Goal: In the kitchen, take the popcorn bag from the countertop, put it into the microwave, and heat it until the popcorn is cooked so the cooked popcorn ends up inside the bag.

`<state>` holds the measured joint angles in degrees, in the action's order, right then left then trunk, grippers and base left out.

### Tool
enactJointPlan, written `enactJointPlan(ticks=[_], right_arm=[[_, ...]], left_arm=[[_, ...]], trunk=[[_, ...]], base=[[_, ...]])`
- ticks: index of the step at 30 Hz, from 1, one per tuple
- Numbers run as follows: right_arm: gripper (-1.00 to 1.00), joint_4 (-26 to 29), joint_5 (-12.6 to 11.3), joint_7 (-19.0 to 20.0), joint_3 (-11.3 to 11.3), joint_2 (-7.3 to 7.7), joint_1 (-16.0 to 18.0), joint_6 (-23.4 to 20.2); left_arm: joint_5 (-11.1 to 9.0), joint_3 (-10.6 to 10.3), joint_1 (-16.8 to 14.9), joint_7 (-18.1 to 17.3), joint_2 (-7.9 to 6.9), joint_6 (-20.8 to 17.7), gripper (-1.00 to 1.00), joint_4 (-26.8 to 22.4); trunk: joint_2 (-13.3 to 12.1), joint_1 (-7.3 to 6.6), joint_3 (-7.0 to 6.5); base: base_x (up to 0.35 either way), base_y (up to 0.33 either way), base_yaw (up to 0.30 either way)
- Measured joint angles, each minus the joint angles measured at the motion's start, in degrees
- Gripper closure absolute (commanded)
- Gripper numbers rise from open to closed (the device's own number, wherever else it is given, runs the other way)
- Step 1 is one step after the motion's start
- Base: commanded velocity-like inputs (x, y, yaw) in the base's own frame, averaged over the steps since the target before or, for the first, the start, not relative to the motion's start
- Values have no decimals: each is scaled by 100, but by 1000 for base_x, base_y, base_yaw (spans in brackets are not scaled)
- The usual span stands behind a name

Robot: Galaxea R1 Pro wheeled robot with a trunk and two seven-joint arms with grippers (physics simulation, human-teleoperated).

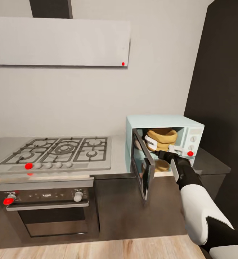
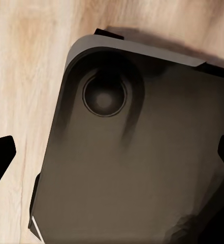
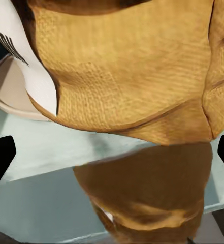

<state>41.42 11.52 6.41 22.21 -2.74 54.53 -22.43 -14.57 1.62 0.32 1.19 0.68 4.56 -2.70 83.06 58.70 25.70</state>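
The coarse-woven mustard popcorn bag (image 1: 162,139), soft and slumped with a rolled rim and a white label, sits inside the boxy mint-blue microwave (image 1: 164,122) at centre right of the head view, its dark glass door (image 1: 144,168) swung open. The right pincer (image 1: 161,155) reaches in just below the bag, tips apart. The glossy microwave floor (image 1: 119,169) mirrors it. The left pincer's (image 2: 112,152) dark tips are spread wide

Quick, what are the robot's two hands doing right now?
Left gripper: open, holding nothing.
Right gripper: open, at the popcorn bag in the microwave, not gripping it.
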Motion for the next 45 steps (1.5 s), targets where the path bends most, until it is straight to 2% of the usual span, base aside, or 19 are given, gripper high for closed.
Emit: enactJointPlan(ticks=[27,45], right_arm=[[-100,-5,5,19,0,11,0,89],[-100,-1,80,0,0,34,0,50]], left_arm=[[0,6,0,-3,0,4,-100,0],[-1,15,0,-8,6,4,-100,0]], trunk=[[0,3,0],[-1,7,0]], base=[[149,0,0],[-321,0,0]])
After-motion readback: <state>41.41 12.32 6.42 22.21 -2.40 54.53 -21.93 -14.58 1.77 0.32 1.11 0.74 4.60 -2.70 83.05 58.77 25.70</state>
